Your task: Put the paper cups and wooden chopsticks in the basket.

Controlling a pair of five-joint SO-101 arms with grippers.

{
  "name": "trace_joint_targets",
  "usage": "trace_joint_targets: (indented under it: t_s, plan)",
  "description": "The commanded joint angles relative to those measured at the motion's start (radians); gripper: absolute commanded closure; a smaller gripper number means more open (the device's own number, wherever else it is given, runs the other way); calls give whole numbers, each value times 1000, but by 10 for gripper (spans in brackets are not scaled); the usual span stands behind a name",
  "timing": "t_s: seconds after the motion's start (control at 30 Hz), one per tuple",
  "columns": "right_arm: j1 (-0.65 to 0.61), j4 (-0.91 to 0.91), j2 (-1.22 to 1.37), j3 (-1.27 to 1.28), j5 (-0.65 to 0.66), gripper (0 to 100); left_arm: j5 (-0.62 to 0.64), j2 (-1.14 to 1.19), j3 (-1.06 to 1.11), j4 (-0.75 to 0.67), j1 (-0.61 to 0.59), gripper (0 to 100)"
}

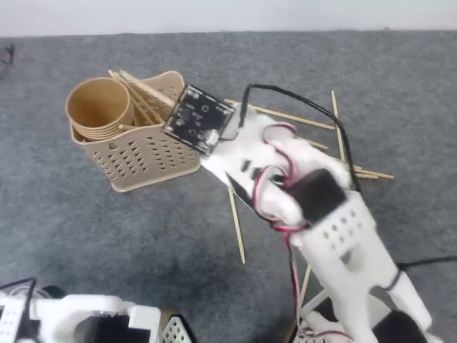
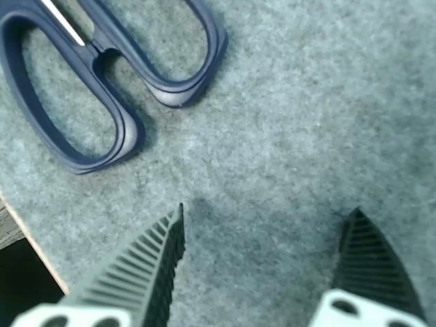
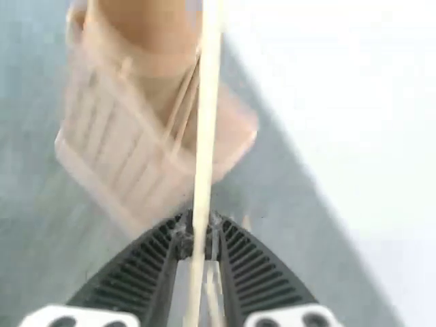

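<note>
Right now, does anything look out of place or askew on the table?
Yes. Blue-handled scissors lie on the mat just ahead of the open left claw; they are no part of this job. Also, loose chopsticks lie scattered at crossing angles on the mat.

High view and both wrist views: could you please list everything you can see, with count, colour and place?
slotted plastic basket: one, beige, upper left of the high view.
nested paper cups: one stack, number unclear, brown, in the basket.
basketed wooden chopsticks: several, pale wood, leaning beside the cups.
loose wooden chopsticks: several, pale wood, scattered on the mat around the right arm.
held wooden chopstick: one, pale wood, pointing toward the basket.
plastic-handled scissors: one pair, dark blue, on the mat.
felt mat: one, grey, covering the table.
left gripper: one, black, open above the mat near the scissors.
right gripper: one, black, shut on the held chopstick.
</note>
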Motion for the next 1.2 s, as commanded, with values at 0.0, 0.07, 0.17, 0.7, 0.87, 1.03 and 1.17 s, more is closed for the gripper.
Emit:
trace_joint_targets:
  t_s: [0.0, 0.07, 0.17, 0.7, 0.87, 1.03, 1.17]
  plan:
    - [-35, -374, 44, 29, 15, 991, -9, -20, -2, -18, 8, 655]
    - [-53, -516, 99, 37, 15, 991, -9, -20, -2, -18, 8, 655]
    - [-67, -690, 199, 35, 15, 991, -9, -20, -2, -18, 8, 655]
    - [-8, -748, 702, -347, 9, 988, -9, -21, -2, -18, 8, 655]
    - [2, -570, 684, -407, 2, 843, -9, -21, -2, -18, 8, 655]
    - [-1, -438, 664, -465, -31, 824, -9, -21, -2, -18, 8, 655]
    - [7, -344, 604, -512, -28, 857, -9, -21, -2, -18, 8, 655]
